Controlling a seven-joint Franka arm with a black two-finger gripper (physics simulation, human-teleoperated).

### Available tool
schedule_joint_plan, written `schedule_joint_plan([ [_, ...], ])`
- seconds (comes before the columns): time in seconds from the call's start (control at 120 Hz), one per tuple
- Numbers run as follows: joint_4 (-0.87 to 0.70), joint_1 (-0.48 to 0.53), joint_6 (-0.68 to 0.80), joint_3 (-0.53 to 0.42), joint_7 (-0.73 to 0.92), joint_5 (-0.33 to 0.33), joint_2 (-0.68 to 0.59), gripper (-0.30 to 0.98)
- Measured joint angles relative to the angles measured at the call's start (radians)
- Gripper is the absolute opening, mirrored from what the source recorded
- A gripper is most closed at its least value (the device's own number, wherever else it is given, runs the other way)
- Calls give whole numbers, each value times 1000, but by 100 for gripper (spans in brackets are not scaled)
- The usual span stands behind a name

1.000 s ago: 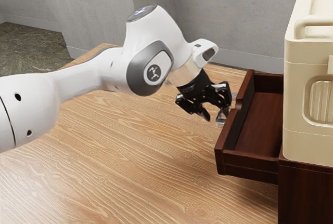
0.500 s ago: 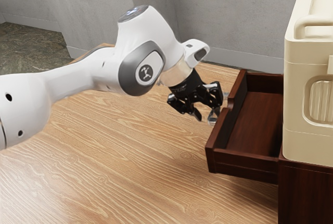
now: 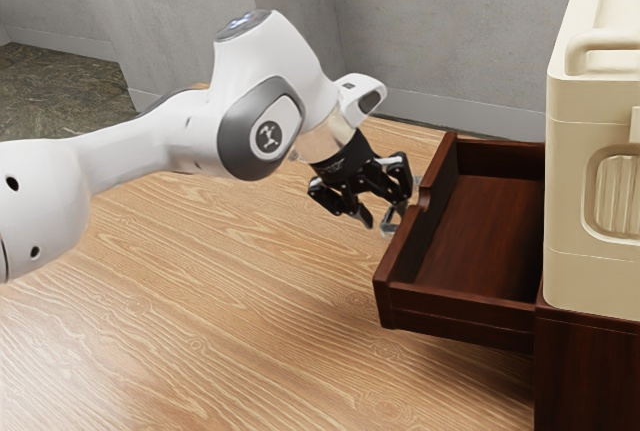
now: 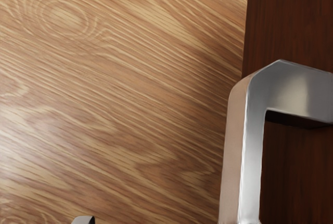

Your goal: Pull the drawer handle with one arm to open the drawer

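Observation:
Beside the front of the dark red-brown drawer (image 3: pixel 470 314), my black gripper (image 3: pixel 385 208) stands open in the exterior view, tilted down, its fingers spread. The silver handle (image 3: pixel 389 223) is at its fingertips; one finger is on the drawer side of it, the other stands apart from it. The drawer is pulled well out of its cabinet (image 3: pixel 585 371), with its inside showing. In the wrist view the metal handle (image 4: pixel 253 146) stands out from the drawer front (image 4: pixel 296 182), and one of the gripper's fingertips (image 4: pixel 84 220) shows apart from the bar. The handle's far end is hidden.
A cream-coloured box-like appliance (image 3: pixel 590 281) sits on top of the cabinet, at the exterior view's right. The wooden table (image 3: pixel 230 321) lies under the arm and the drawer. Grey walls (image 3: pixel 440 31) rise behind.
The drawer has slid further out of the cabinet, toward the exterior view's left. My gripper and arm have moved the same way along with the handle, the gripper staying open.

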Motion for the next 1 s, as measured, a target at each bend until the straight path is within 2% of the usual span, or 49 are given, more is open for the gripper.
schedule_joint_plan([
  [0.817, -35, -8, 0, 15, 7, 0, -49, 36],
  [0.942, -32, -13, 0, 14, 9, 23, -73, 37],
  [1.0, -30, -17, -2, 13, 4, 53, -116, 37],
])
